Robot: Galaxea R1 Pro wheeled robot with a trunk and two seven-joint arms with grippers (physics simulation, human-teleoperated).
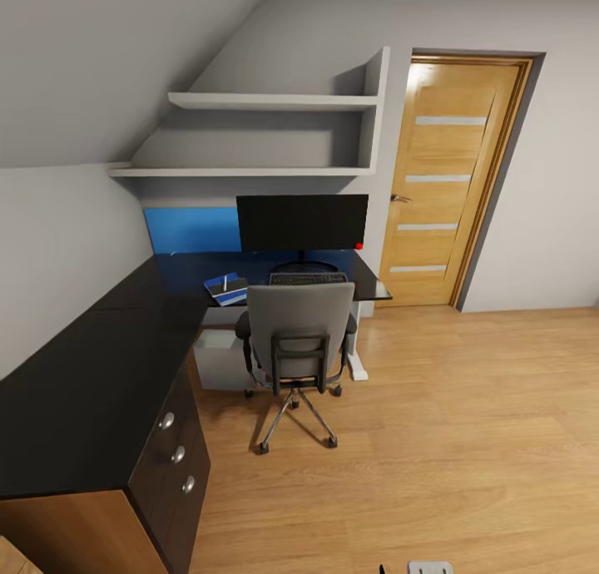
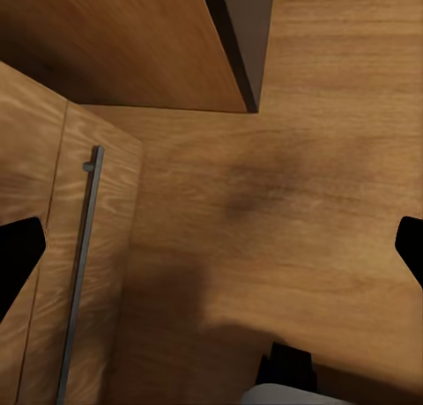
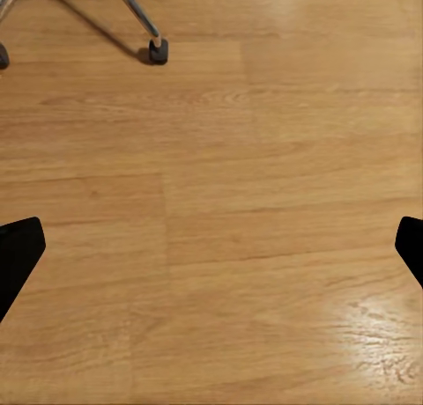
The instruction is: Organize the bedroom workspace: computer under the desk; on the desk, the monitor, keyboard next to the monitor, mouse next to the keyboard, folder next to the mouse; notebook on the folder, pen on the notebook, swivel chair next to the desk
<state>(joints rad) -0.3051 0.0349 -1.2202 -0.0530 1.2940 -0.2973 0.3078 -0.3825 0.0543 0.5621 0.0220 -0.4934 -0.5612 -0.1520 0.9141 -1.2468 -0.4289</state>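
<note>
Both pincers are spread wide and nothing is held: the left gripper (image 2: pixel 211 246) is seen over floor beside a wooden cabinet door (image 2: pixel 53 246), the right gripper (image 3: pixel 211 246) over bare planks near a castor (image 3: pixel 158 51). On the desk (image 1: pixel 75 374) a blue folder (image 1: pixel 226 289) is found with a thin pen (image 1: pixel 225 282) laid across it, left of the keyboard (image 1: pixel 308 279) and monitor (image 1: pixel 302 222). The swivel chair (image 1: pixel 299 333) is tucked close, the computer (image 1: pixel 220 358) seemingly parked underneath. Pale wood floor (image 1: pixel 433 441) and a door (image 1: pixel 445 183) are taken in beyond.
</note>
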